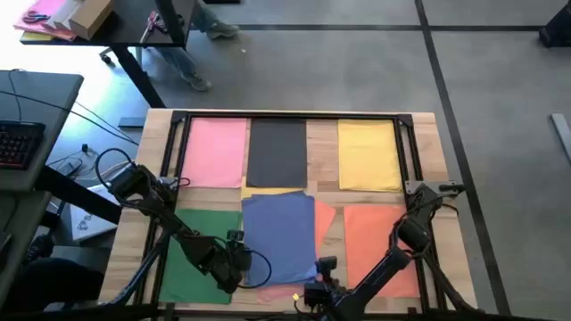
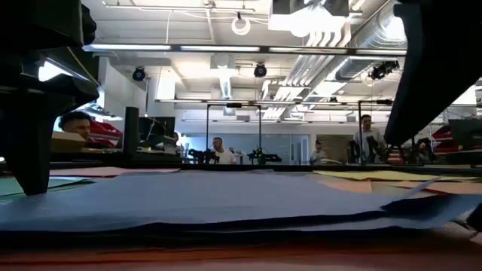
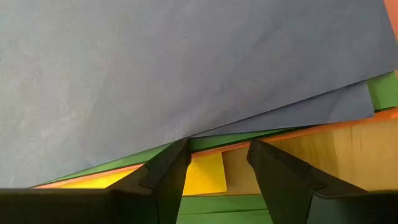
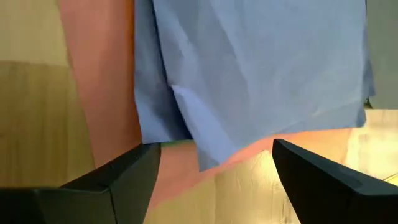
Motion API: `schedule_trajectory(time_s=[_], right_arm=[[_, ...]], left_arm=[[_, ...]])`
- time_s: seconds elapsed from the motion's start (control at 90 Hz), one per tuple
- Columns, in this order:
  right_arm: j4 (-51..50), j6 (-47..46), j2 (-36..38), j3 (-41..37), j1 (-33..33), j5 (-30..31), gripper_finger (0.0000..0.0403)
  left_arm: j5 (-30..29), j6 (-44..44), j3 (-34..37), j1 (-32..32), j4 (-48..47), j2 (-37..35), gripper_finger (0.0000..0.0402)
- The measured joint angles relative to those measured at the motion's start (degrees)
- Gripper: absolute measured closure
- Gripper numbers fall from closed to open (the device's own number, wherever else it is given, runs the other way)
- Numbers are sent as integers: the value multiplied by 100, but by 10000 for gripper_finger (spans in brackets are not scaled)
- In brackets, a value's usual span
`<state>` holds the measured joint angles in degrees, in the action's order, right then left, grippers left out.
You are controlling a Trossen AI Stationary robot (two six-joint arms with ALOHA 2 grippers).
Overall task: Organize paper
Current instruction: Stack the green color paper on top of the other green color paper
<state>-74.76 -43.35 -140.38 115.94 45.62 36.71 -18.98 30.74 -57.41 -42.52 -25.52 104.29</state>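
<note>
Nearby, blue paper [image 1: 278, 236] overlapping orange sheet [image 1: 377, 245].

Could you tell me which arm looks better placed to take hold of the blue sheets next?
Probably the left. The left gripper is open at the blue sheets' edge, which lies just ahead of its fingers. The right gripper, also open, sits just off their near corner.

Dark jointed arms [image 1: 169, 214], looping black cables [image 1: 111, 165]
</note>
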Motion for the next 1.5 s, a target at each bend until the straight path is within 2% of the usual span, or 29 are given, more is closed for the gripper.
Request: schedule_trajectory(time_s=[0.1,0.211,0.633,0.822,0.989,1.067,1.211,1.344,1.5], right_arm=[[47,-11,0,0,-98,68,125],[267,22,0,0,-152,56,164],[569,147,0,-2,-162,-38,390],[205,-661,7,205,-216,-25,401],[-1096,-1779,17,744,-214,195,403],[-1366,-1963,24,938,-214,212,403],[-1177,-1853,24,1084,-240,137,403],[-1263,-2169,24,1114,-291,31,403],[-1272,-2220,22,1115,-291,-89,403]], left_arm=[[2,5,0,0,0,0,234],[2,5,0,0,0,0,234],[-33,-224,-175,-58,-257,2,234],[-527,-383,-799,-484,-901,-9,244],[-1050,-633,-942,-1056,-860,-9,257],[-1481,-804,-898,-1284,-584,-7,261],[-2333,-1368,-787,-1385,202,199,264],[-2369,-1840,-785,-1227,462,471,264],[-2268,-1889,-780,-1039,647,699,264]])
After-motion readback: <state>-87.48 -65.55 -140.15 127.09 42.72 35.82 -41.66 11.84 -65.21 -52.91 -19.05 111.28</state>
